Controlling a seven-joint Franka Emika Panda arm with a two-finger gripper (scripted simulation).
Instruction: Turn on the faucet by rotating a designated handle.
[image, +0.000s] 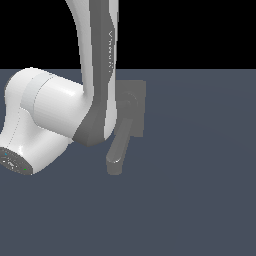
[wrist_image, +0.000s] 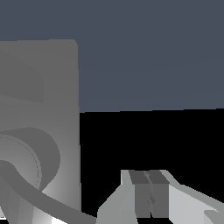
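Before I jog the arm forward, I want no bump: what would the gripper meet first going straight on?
Probably nothing: ahead of the gripper the wrist view shows open space, with the faucet close by on the left. The faucet sits off to one side, though depth is unclear.

This was no home, kitchen or workshop but a bare simulated test scene. A flat, uniform slate-blue floor (image: 200, 200) ran without texture, seams or shadows of furniture to a straight horizon, and above it lay plain black. The only fixture was the faucet (image: 131, 112), a matte grey, untextured model whose flat back plate lay behind the arm, with no sink, wall or pipework around it. Just in front of the faucet stood the white and grey robot arm (image: 95, 65), smooth and evenly shaded like a render. In the wrist view, the same slate surface and black void lay beyond the faucet's back plate (wrist_image: 39, 87).
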